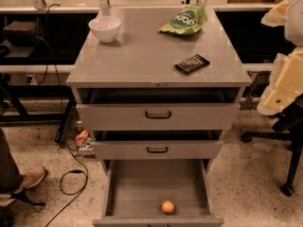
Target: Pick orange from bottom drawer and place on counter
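Observation:
The orange point(167, 207) lies on the flat grey floor of the open bottom drawer point(132, 188), near its front edge and a little right of centre. The two upper drawers stand partly open above it. The counter point(142, 56) is the grey metal top of the cabinet. My arm, in cream covers, hangs at the far right edge of the view. My gripper point(289, 116) is the dark part at its lower end, to the right of the cabinet and higher than the counter, well away from the orange.
On the counter stand a white bowl point(104, 28) at the back left, a green chip bag point(183, 20) at the back right and a dark snack bar point(191, 63) near the front right. A chair base point(284, 174) is at the right, a person's shoe point(29, 178) and cables at the left.

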Robot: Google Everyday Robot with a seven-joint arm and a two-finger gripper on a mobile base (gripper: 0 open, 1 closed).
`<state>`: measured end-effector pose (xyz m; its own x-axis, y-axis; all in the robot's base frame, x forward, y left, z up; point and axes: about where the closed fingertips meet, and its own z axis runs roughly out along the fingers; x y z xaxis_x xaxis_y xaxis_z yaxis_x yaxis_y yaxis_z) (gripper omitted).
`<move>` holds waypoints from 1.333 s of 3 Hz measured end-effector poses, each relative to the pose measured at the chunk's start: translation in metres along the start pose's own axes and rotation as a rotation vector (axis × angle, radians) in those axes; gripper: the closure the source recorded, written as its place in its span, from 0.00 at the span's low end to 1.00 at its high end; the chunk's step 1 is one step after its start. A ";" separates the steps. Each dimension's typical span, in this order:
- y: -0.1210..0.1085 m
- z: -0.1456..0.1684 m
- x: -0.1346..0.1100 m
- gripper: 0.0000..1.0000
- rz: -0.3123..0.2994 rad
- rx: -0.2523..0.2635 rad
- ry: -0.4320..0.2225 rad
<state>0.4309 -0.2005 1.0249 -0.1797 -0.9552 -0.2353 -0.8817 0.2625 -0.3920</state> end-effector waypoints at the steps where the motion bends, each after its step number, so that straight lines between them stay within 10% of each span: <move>1: 0.000 0.000 0.000 0.00 0.000 0.000 0.000; 2: 0.028 0.035 -0.002 0.00 0.027 -0.095 0.055; 4: 0.154 0.182 -0.018 0.00 0.199 -0.378 0.181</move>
<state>0.3776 -0.1178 0.8069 -0.4051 -0.9087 -0.1009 -0.9135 0.4068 0.0045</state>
